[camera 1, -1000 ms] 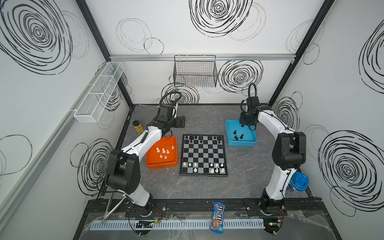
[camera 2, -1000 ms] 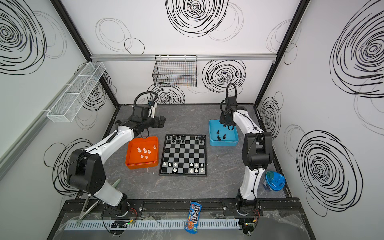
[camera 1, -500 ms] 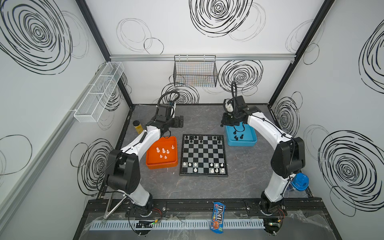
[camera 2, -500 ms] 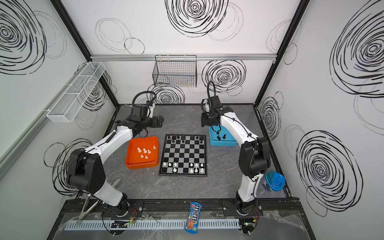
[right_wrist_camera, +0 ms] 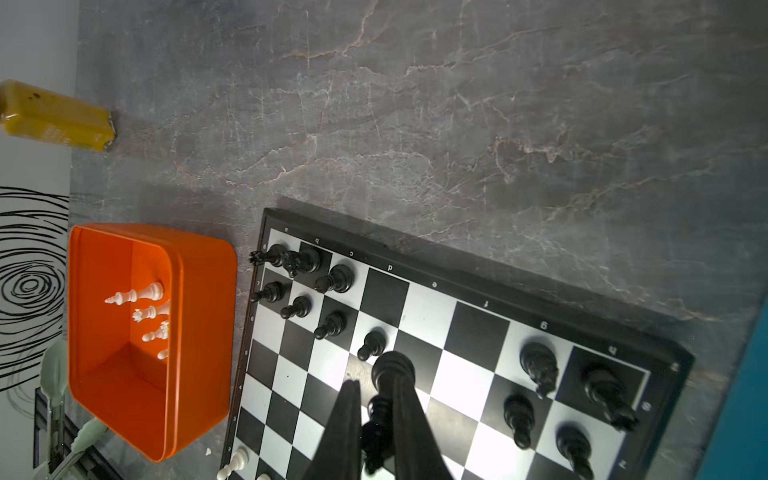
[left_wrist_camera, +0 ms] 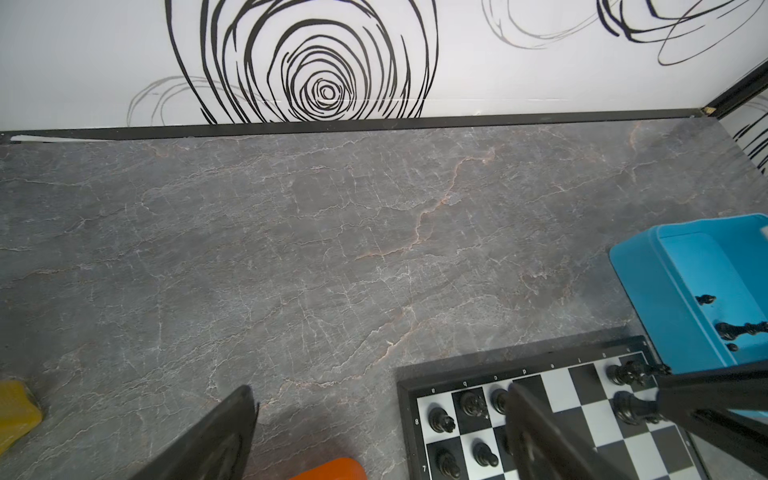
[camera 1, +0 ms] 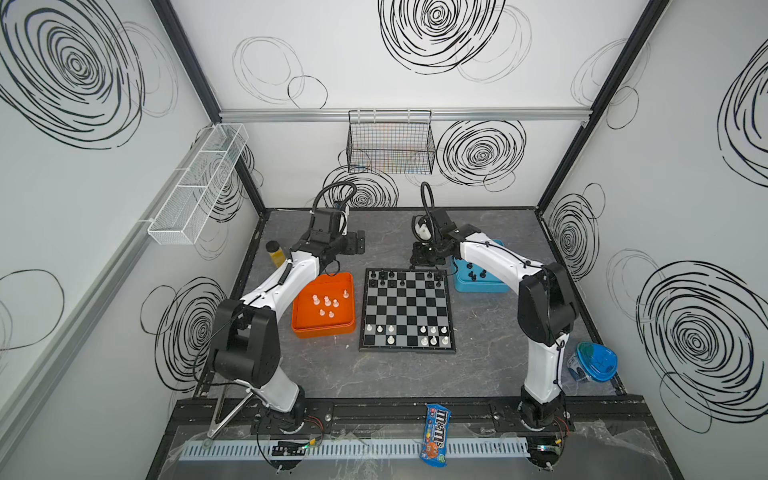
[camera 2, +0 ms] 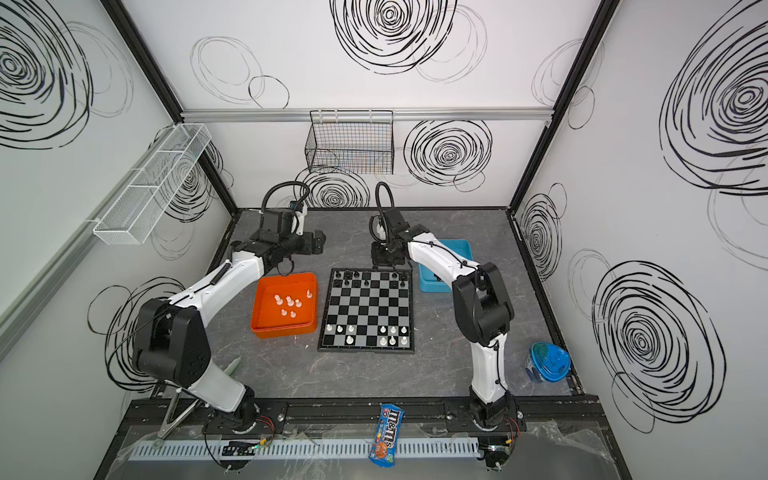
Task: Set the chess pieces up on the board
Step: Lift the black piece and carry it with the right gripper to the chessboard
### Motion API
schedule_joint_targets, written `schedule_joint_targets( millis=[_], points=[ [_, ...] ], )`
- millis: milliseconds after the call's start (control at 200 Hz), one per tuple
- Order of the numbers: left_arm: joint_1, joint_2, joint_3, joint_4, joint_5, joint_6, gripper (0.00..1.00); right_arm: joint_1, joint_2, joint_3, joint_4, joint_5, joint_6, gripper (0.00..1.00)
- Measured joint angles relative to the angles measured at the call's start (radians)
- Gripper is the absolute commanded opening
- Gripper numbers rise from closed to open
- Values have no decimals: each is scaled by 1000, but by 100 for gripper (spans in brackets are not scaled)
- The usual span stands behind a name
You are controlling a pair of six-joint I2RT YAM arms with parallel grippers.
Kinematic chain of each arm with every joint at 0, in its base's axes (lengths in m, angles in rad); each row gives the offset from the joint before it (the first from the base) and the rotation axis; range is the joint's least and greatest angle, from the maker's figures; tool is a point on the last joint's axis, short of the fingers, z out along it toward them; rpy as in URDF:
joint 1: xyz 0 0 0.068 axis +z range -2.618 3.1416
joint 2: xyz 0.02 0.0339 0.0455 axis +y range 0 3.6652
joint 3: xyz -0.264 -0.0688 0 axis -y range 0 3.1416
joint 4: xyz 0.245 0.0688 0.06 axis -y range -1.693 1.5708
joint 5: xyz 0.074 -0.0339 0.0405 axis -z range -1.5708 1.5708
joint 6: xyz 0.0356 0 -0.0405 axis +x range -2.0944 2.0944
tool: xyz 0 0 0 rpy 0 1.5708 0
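On the bench (camera 1: 478, 374), your board (camera 1: 406, 309) lies in the middle, with white pieces (camera 1: 424, 340) on its two near rows. More white ones stand in the orange tray (camera 1: 324, 329), just beside the board's left edge. Black pieces (camera 1: 382, 274) fill part of its two far rows. Above those rows your right gripper (right_wrist_camera: 376, 399) is clamped on a black piece (right_wrist_camera: 392, 368). The blue tray (camera 1: 482, 286), off the far right corner, holds more black ones. Your left gripper (camera 1: 355, 242) hangs beyond the orange tray's far edge, spread wide and holding nothing.
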Motion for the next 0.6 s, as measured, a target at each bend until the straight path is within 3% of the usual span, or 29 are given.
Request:
schedule_joint_targets(
  millis=[600],
  points=[
    [1, 11, 0, 0, 1, 0, 96, 10, 103, 43, 10, 67, 0, 14]
  ],
)
